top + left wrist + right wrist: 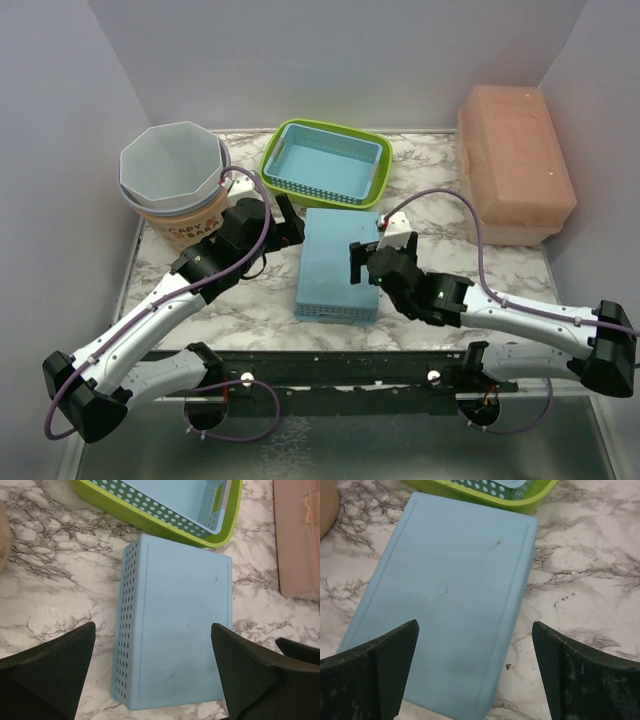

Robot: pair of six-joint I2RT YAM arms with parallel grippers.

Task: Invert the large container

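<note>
Basket point(338, 265), blue perforated, sat bottom-up on marble table point(262, 312); your left gripper point(152, 630) and right gripper point(475, 625) hung over it, jaws apart, empty.

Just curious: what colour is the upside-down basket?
The basket is light blue; right wrist view shows best.

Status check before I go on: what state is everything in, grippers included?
Large blue container: upside down, base up.
Green basket: upright.
Small blue basket: upright, nested inside it.
Pink box: lid closed.
Grey tub: upright, in paper bucket.
Left gripper: open, empty.
Right gripper: open, empty.
</note>
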